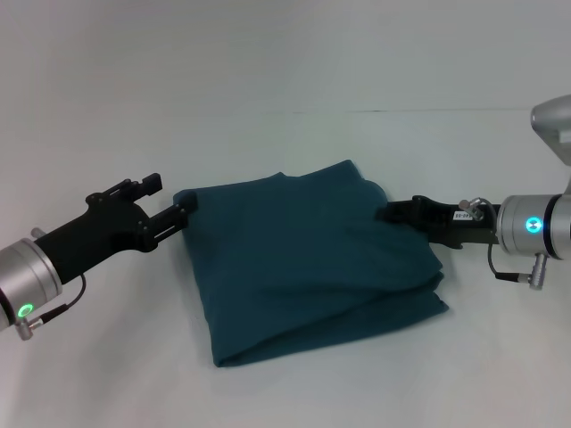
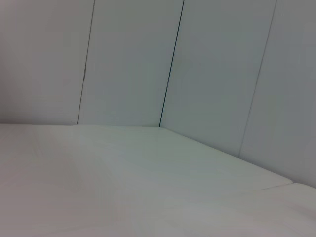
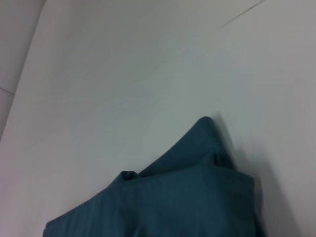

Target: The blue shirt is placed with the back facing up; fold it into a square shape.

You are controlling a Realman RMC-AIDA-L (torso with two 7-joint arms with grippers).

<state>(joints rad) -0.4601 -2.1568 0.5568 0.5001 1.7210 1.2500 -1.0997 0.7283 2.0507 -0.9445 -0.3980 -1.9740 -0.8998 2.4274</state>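
The blue shirt (image 1: 308, 263) lies folded in several layers mid-table, plain side up, roughly four-sided. My left gripper (image 1: 185, 209) reaches in from the left and is open above the shirt's far left corner. From the right, my right gripper (image 1: 385, 212) is part open at the far right corner. The right wrist view shows a raised fold of the blue shirt (image 3: 197, 197) ending in a peak, with no fingers visible. Only table and wall appear in the left wrist view.
The white table (image 1: 285, 383) spreads around the shirt on every side. A panelled wall (image 2: 197, 74) stands behind the table's far edge.
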